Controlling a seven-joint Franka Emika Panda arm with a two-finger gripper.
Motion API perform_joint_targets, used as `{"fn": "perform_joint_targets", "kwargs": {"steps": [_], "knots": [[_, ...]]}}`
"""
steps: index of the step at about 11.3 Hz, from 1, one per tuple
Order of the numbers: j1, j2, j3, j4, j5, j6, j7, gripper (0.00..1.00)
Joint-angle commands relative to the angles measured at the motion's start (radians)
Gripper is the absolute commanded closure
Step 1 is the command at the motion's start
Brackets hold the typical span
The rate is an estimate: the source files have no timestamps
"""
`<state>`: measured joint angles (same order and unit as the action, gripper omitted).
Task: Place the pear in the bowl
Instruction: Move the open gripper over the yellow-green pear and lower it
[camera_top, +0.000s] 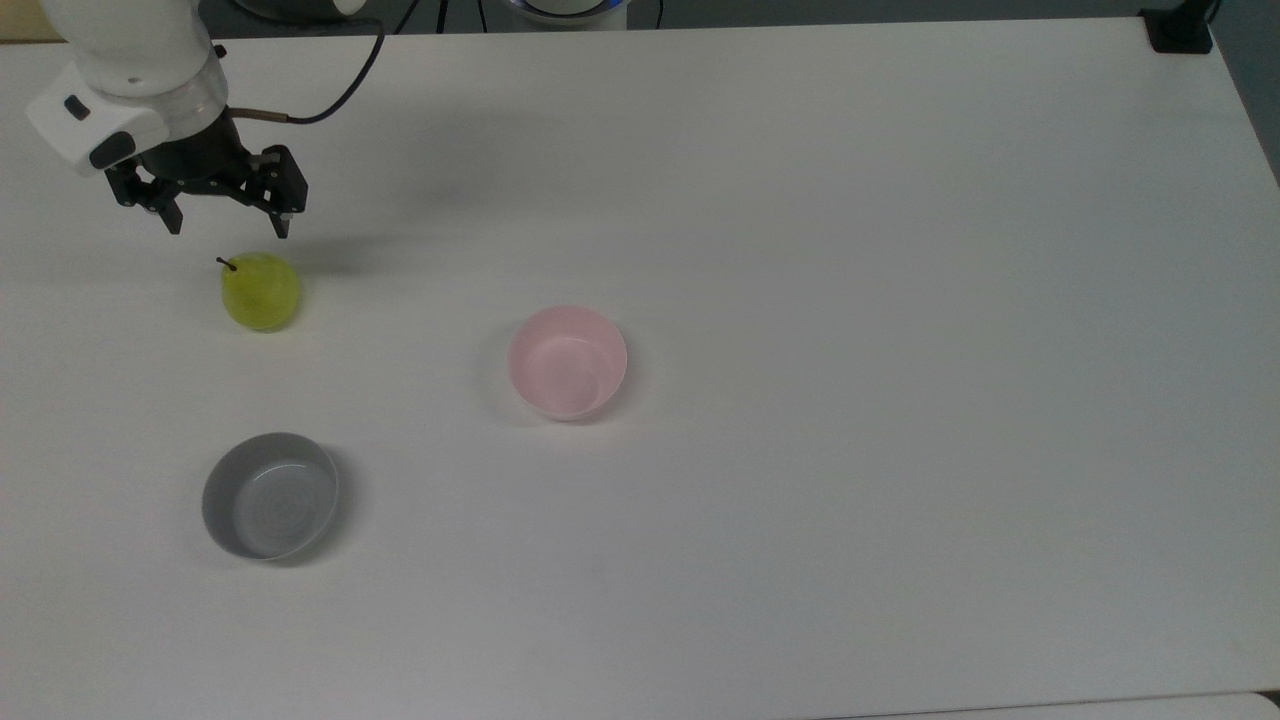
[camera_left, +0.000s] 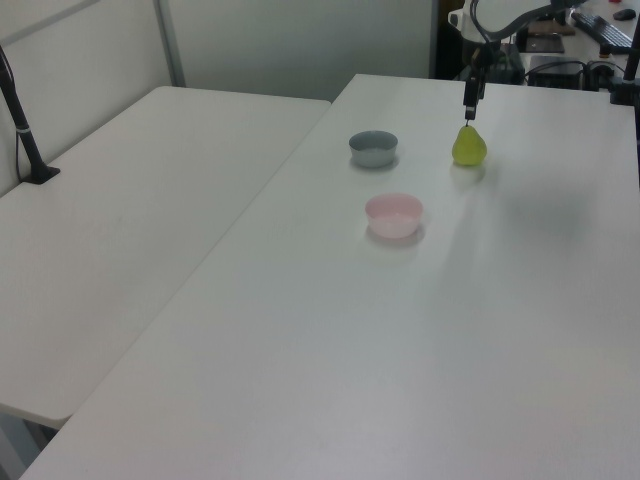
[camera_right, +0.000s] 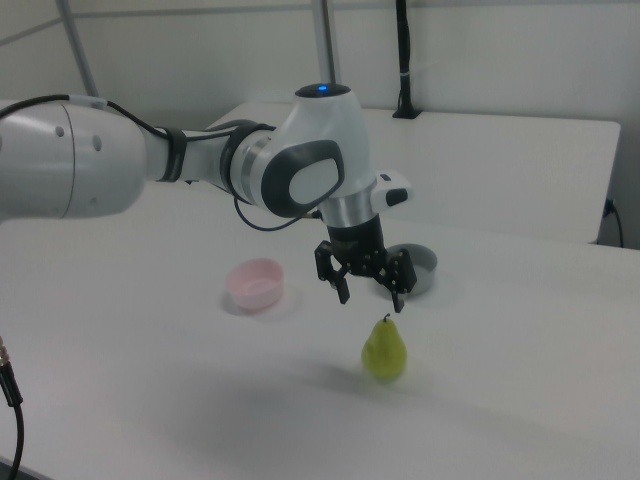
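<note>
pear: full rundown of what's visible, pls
The pear is small, yellow-green, smooth and glossy-looking, with a short dark stem. It stands upright on the white table, stem up, untouched. The open gripper hangs just above it, fingers not around it. It sits apart from the pink bowl and the grey bowl.
</note>
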<state>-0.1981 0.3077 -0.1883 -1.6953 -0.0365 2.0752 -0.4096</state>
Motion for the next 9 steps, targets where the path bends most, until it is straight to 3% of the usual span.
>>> {"fn": "perform_joint_targets", "kwargs": {"steps": [1,9], "knots": [[-0.004,0.016,-0.007,-0.04,-0.016,0.069,0.026,0.0],[-0.012,0.111,0.001,-0.056,0.001,0.177,0.061,0.0]]}}
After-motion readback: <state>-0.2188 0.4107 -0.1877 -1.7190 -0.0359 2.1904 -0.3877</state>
